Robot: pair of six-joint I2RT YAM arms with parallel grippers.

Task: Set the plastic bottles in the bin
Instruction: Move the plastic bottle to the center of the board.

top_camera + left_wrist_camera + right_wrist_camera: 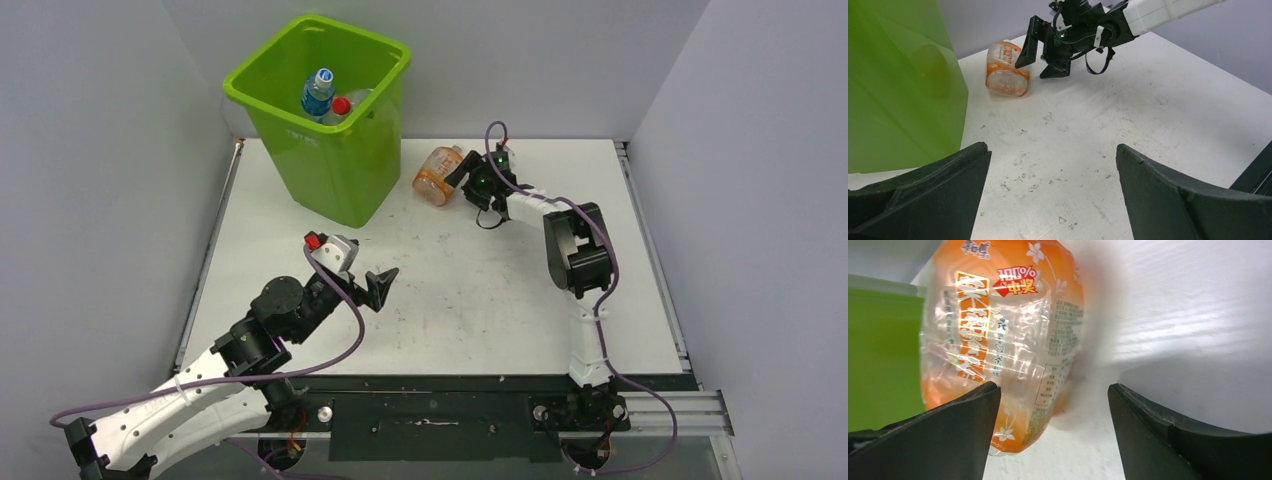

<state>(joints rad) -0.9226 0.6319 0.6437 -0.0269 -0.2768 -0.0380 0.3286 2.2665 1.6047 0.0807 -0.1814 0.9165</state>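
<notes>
The step in hand is the grasp of the orange bottle, which lies on its side on the worktop, just beside the lime-green bin and to its right. The right end effector is down at this bottle with its jaws apart and nothing clamped. In the right wrist view the bottle sits more before the left finger than in the middle of the gap, and only its near part is between the fingers. To do the grasp well, I think the arm should first move a little toward the bin side and go further forward, so that the body of the bottle is centred, and close only after that. The bottle looks thin and soft and it is round, so a grip at its edge could push it away or let it roll against the bin wall. A firm but not crushing squeeze seems best. The left end effector hangs wide apart and empty over the middle of the worktop, well away from the bottle. Other bottles already lie inside the bin.
</notes>
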